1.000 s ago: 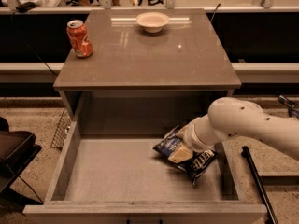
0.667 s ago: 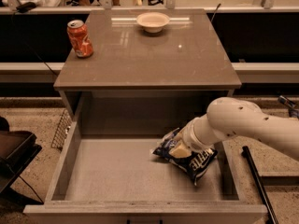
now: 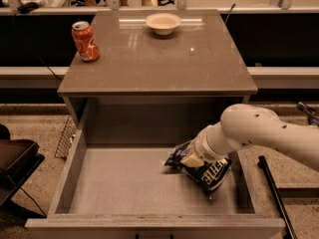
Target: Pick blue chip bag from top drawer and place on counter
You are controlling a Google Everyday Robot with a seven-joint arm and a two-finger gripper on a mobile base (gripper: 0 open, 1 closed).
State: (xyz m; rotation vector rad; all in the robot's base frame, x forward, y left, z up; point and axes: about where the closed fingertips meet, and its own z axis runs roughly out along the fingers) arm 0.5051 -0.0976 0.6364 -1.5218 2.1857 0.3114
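Observation:
The blue chip bag point(image 3: 212, 173), dark blue and crinkled with white lettering, lies on the floor of the open top drawer point(image 3: 114, 183), at its right side. My gripper point(image 3: 192, 159) reaches down into the drawer from the right on a white arm point(image 3: 259, 131) and sits on the bag's upper left part, covering it. The counter point(image 3: 159, 59) is the glossy brown-grey slab above the drawer.
An orange soda can point(image 3: 85, 41) stands at the counter's left rear. A white bowl point(image 3: 163, 22) sits at its back middle. A wire basket point(image 3: 66, 138) hangs left of the cabinet. A black rod point(image 3: 274, 193) lies on the floor at the right.
The gripper has closed. The arm has shifted very slightly, and the gripper stays on the bag at the same spot in the drawer.

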